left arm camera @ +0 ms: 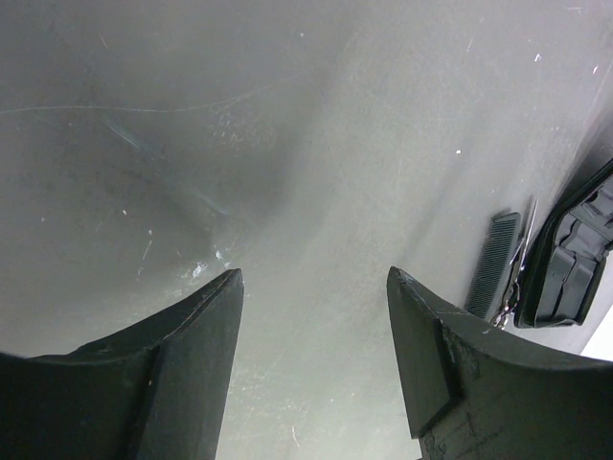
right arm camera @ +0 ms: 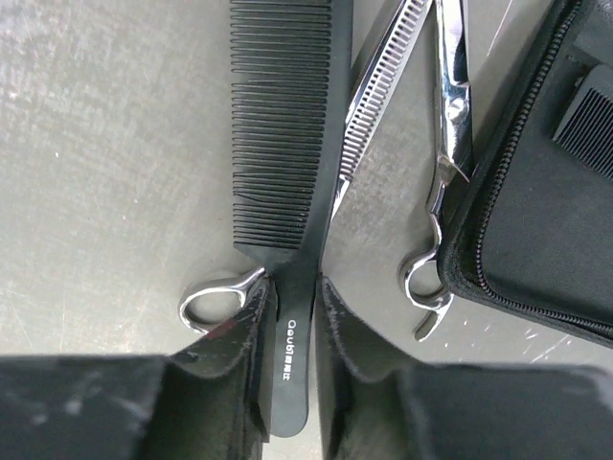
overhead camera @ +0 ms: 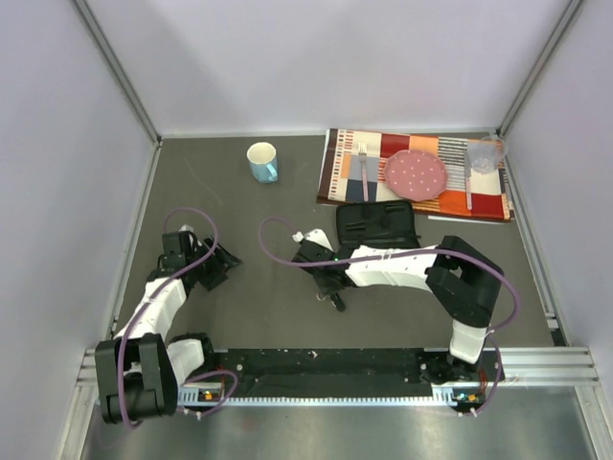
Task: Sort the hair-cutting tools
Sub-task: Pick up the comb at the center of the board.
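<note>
My right gripper [right arm camera: 295, 278] is shut on the plain handle end of the flat black comb [right arm camera: 287, 125], which lies on the table with its teeth to the left. Silver scissors with a toothed blade [right arm camera: 383, 86] lie against the comb's right side. A silver finger ring [right arm camera: 213, 302] pokes out from under the comb by my left finger. Another silver scissor handle [right arm camera: 442, 182] rests beside the open black zip case [right arm camera: 546, 220]. From above, the right gripper [overhead camera: 330, 292] sits just in front of the case [overhead camera: 376, 223]. My left gripper [left arm camera: 314, 273] is open over bare table, and the comb [left arm camera: 493, 264] lies far to its right.
A blue mug [overhead camera: 262, 161] stands at the back. A striped placemat [overhead camera: 335, 177] at the back right carries a fork [overhead camera: 363, 171], a pink plate [overhead camera: 415, 172], a clear cup [overhead camera: 484, 153] and another utensil [overhead camera: 467, 187]. Walls close in the table.
</note>
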